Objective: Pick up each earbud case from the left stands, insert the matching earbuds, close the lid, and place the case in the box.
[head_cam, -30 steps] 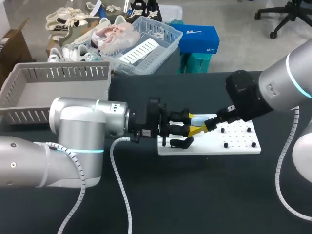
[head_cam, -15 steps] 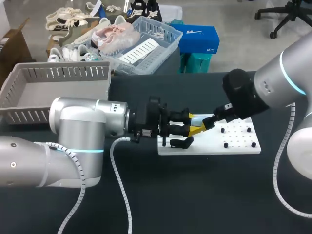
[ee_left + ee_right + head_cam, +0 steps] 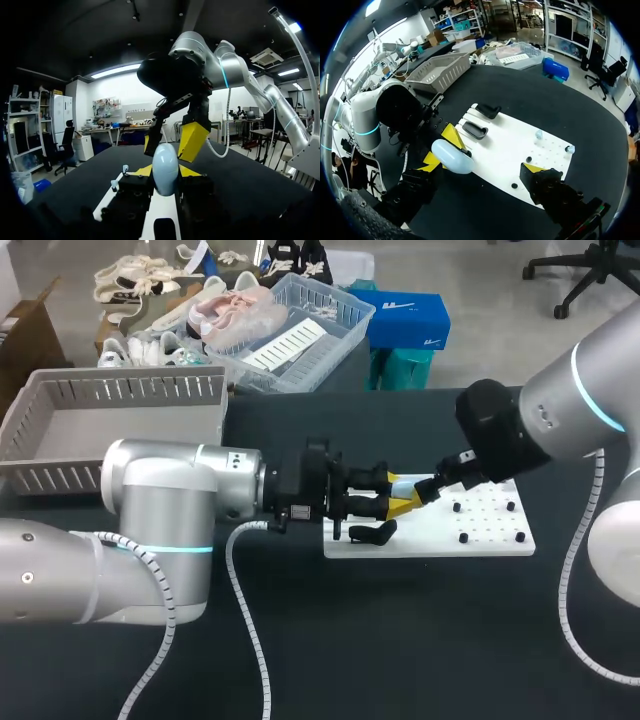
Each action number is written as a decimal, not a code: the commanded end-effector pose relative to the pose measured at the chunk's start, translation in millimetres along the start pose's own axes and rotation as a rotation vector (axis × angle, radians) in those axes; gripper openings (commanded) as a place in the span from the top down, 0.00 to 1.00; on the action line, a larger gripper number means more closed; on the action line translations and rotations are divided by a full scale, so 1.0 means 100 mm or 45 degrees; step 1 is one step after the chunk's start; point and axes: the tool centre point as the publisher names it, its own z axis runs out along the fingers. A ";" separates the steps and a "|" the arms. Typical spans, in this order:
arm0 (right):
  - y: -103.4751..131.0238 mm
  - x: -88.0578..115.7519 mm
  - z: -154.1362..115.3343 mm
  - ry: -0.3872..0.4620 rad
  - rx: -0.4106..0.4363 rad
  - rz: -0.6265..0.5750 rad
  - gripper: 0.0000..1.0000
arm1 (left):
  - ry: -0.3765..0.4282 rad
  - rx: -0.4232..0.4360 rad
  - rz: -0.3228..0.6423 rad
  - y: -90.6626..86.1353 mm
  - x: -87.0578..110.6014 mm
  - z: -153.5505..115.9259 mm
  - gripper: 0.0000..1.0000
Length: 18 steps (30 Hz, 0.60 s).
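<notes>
Head view has the left gripper point(image 3: 393, 502) at mid-frame, over the left end of the white board point(image 3: 495, 538). Its jaws are clamped on the pale blue case point(image 3: 403, 481), which is held clear of the board. The lid looks closed, so far as the left wrist view lets me judge. The right gripper point(image 3: 428, 490) comes in from the right edge and sits just right of the case, its tips almost meeting the left ones. Its jaws stand wide apart. In the right wrist view the case lies just inside one of its fingers, well clear of the other.

Since a second ago the right arm's dark wrist has slid up and left in the frame, bringing its tips nearer the case. Over the last half second it barely shifted. The left arm, the case and the black stand point(image 3: 372, 533) below them have stayed put. The grey box point(image 3: 60, 390) sits upper left.
</notes>
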 end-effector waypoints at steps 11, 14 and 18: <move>0.04 -0.10 -0.05 -0.016 0.042 -0.022 0.00 | -0.005 0.000 0.002 0.00 0.01 0.00 1.00; 0.02 -0.15 -0.07 -0.021 0.055 -0.030 0.00 | -0.005 0.000 0.002 0.00 0.01 0.00 1.00; 0.00 -0.22 -0.10 -0.030 0.066 -0.038 0.00 | -0.005 0.000 0.002 0.00 0.01 0.00 1.00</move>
